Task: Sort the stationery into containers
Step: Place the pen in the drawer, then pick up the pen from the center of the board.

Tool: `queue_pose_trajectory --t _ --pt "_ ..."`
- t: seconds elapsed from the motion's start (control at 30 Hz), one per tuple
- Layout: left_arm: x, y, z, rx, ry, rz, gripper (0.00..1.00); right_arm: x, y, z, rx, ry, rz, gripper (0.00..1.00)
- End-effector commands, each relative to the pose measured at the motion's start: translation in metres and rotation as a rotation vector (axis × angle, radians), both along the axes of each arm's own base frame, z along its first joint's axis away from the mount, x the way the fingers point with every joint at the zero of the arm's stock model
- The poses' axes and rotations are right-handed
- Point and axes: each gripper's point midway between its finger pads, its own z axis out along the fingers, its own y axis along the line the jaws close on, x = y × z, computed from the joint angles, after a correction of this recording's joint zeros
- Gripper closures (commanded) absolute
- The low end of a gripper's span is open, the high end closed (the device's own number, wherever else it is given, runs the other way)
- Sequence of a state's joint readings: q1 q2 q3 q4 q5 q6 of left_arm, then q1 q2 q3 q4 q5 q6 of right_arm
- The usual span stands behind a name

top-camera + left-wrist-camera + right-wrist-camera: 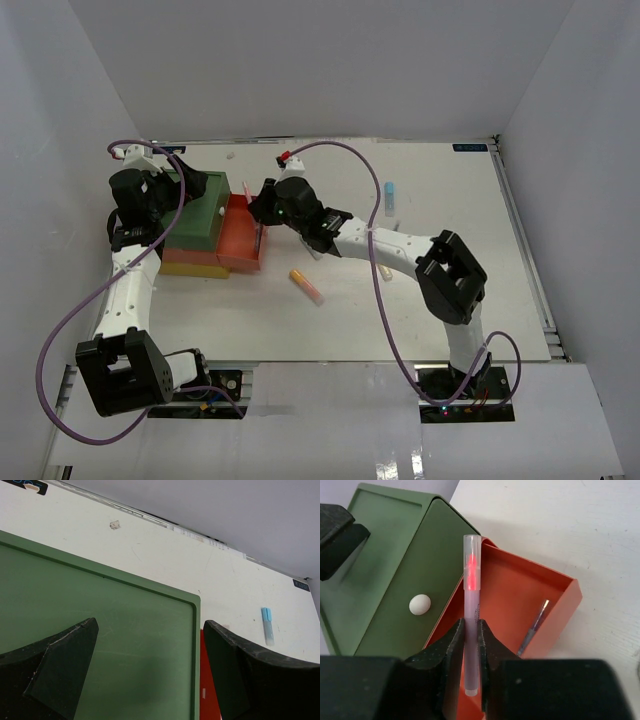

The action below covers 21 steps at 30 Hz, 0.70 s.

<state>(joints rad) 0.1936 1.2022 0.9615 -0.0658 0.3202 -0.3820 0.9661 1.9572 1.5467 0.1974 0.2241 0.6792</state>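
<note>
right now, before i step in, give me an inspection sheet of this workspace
surface: white table, faint scuffs
job's things: pink pen by open red drawer holding slim pen; green bin on top, yellow bin beneath; orange marker and blue highlighter loose on table
clutter: nothing seen
grippers: right end effector shut on pink pen; left end effector open over green bin
cables: purple cables loop over table
surroundings: white walls

A white worktop (450, 210) is boxed in by plain pale walls: a far wall (320, 60), a left wall (35, 150) and a right wall (590, 150). A metal rail (527, 255) runs along the worktop's right edge. A small dark label (470, 148) lies at its far right corner. A glossy white panel (330, 430) along the near edge catches soft reflections. The light is even.
</note>
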Motion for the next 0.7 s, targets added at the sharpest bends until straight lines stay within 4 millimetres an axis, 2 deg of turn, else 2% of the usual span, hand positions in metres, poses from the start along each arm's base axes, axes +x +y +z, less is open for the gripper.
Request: queue_pose_trajectory --t 0.0,0.07,0.13,0.17,0.2,0.3,0.43,0.47,0.5,0.53,0.57,0.6,0.67 --pt "-0.018 -0.01 -0.042 -0.059 0.158 -0.025 0.02 0.005 0.018 0.024 0.084 -0.013 -0.001 0.78" --pt "-0.019 -0.01 -0.042 -0.057 0.156 -0.024 0.02 0.001 0.019 0.023 0.076 -0.016 0.013 0.66" --pt "-0.019 -0.009 -0.041 -0.056 0.155 -0.021 0.02 0.0 0.013 0.016 0.04 -0.034 0.013 0.6" --pt "-0.019 -0.009 -0.042 -0.057 0.158 -0.021 0.02 -0.001 0.007 0.023 0.035 -0.054 0.003 0.53" --pt "-0.019 -0.01 -0.042 -0.058 0.158 -0.025 0.02 0.0 0.001 0.024 0.018 -0.071 -0.01 0.52" --pt "-0.019 -0.011 -0.043 -0.062 0.161 -0.029 0.02 0.006 -0.037 0.02 -0.071 -0.124 -0.084 0.5" --pt "-0.019 -0.01 -0.042 -0.06 0.158 -0.025 0.02 0.029 -0.121 0.004 -0.242 -0.173 -0.273 0.5" --pt "-0.019 -0.01 -0.042 -0.06 0.158 -0.023 0.02 0.028 -0.145 -0.006 -0.291 -0.165 -0.317 0.5" --pt "-0.019 -0.01 -0.042 -0.06 0.156 -0.026 0.02 0.038 -0.178 -0.019 -0.359 -0.137 -0.387 0.5" --pt "-0.019 -0.011 -0.043 -0.063 0.159 -0.029 0.02 0.041 -0.197 -0.028 -0.391 -0.114 -0.418 0.51" --pt "-0.019 -0.011 -0.042 -0.063 0.158 -0.03 0.02 0.041 -0.216 -0.027 -0.395 -0.101 -0.452 0.51" --pt "-0.019 -0.012 -0.041 -0.064 0.156 -0.033 0.02 0.045 -0.248 -0.05 -0.449 -0.06 -0.502 0.51" --pt "-0.019 -0.012 -0.041 -0.063 0.153 -0.033 0.02 0.044 -0.279 -0.062 -0.484 -0.021 -0.543 0.51"
